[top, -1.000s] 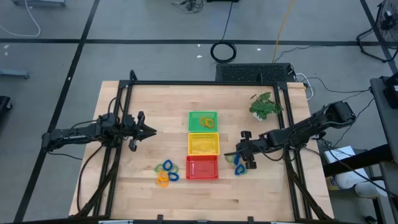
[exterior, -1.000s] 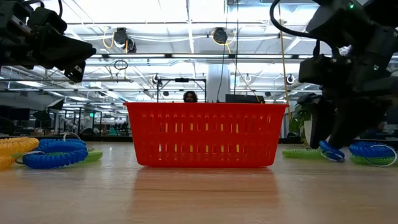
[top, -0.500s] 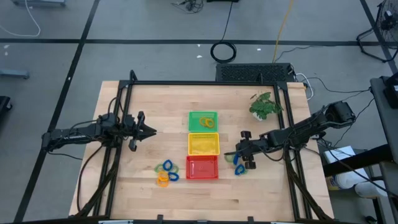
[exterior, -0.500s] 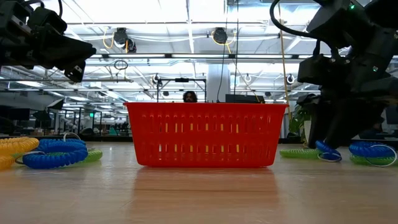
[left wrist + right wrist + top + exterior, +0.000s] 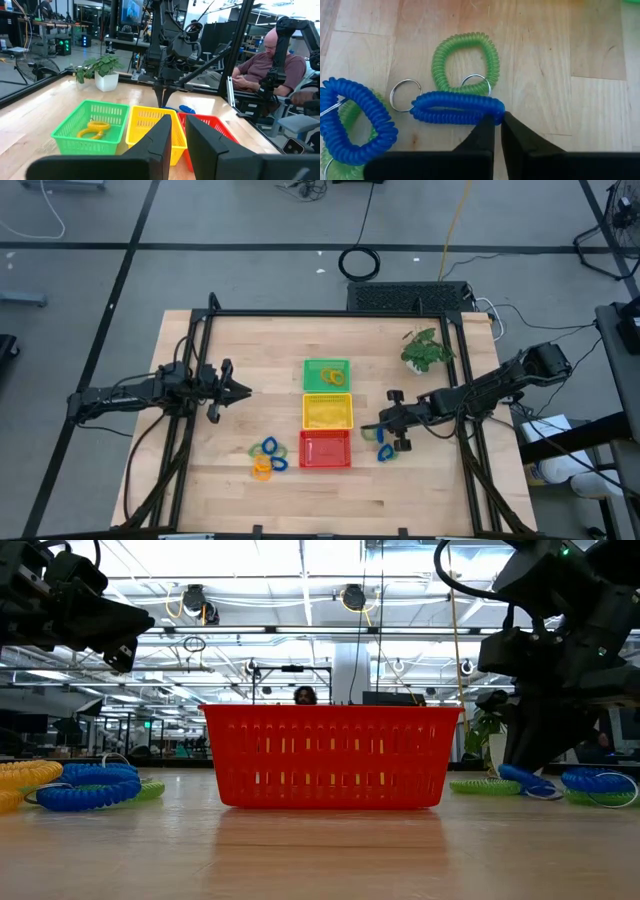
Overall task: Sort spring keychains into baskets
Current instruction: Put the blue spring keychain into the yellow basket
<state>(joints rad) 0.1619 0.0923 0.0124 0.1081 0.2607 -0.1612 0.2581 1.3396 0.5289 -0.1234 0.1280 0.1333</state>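
The right gripper (image 5: 498,121) is down at the table (image 5: 430,490) just beside the red basket (image 5: 326,449), its jaws pressed together and pinching one end of a flattened blue spring keychain (image 5: 456,108). Just beyond the jaws lies a green spring keychain (image 5: 465,62), touching the blue one, with another blue keychain (image 5: 355,122) off to one side. The left gripper (image 5: 243,391) hangs above the table well apart from the baskets, its jaws only slightly parted and holding nothing.
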